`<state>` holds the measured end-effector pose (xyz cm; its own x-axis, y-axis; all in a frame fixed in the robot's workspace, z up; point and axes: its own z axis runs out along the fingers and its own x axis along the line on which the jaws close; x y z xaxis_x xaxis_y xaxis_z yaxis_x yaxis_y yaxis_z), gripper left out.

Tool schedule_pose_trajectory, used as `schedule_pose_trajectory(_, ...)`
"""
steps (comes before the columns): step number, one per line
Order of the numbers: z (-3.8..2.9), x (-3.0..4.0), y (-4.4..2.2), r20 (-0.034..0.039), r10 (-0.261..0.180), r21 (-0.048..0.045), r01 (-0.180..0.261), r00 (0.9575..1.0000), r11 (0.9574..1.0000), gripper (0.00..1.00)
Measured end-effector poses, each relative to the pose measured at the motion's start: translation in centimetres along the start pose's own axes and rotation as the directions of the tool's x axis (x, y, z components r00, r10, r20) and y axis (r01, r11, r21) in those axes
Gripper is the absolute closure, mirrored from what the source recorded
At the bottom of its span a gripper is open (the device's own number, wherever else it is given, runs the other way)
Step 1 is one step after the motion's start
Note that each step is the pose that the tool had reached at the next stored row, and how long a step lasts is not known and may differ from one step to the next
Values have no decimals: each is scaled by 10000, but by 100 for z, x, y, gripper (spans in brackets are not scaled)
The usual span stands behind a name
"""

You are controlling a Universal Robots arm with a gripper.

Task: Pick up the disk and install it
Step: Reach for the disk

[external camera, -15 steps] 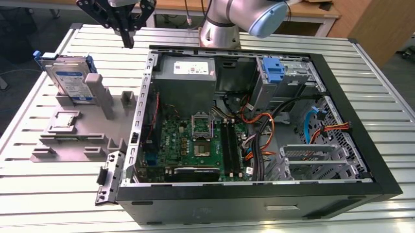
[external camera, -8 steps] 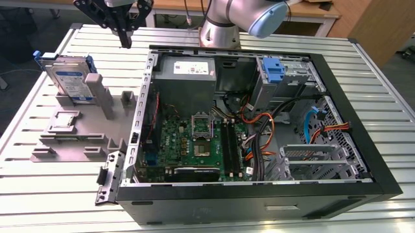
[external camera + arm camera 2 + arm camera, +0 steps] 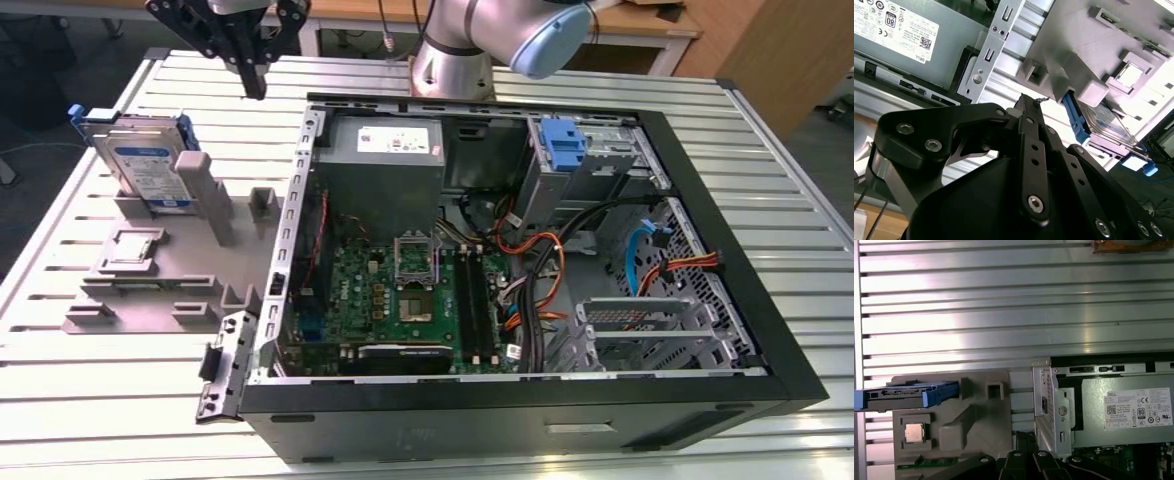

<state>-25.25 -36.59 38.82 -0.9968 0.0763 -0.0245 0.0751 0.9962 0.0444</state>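
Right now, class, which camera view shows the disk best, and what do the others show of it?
The exterior view: the disk stands upright in the grey holder, label face and blue rails plain. The first wrist view shows the disk edge-on; the second wrist view shows part of the disk behind a holder post.

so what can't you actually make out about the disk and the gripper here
- Exterior view: a post of the grey holder covers the lower corner of the upright disk.
- First wrist view: the disk is seen edge-on, so its label face is hidden. The picture's edge cuts off one end.
- Second wrist view: the holder hides part of the disk.
- Exterior view: the top edge cuts off the upper part of the gripper.
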Motion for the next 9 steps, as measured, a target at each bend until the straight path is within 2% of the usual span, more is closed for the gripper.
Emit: schedule_pose_trajectory(9, 2, 51, 6, 0, 0, 0, 0, 10000, 10000, 90)
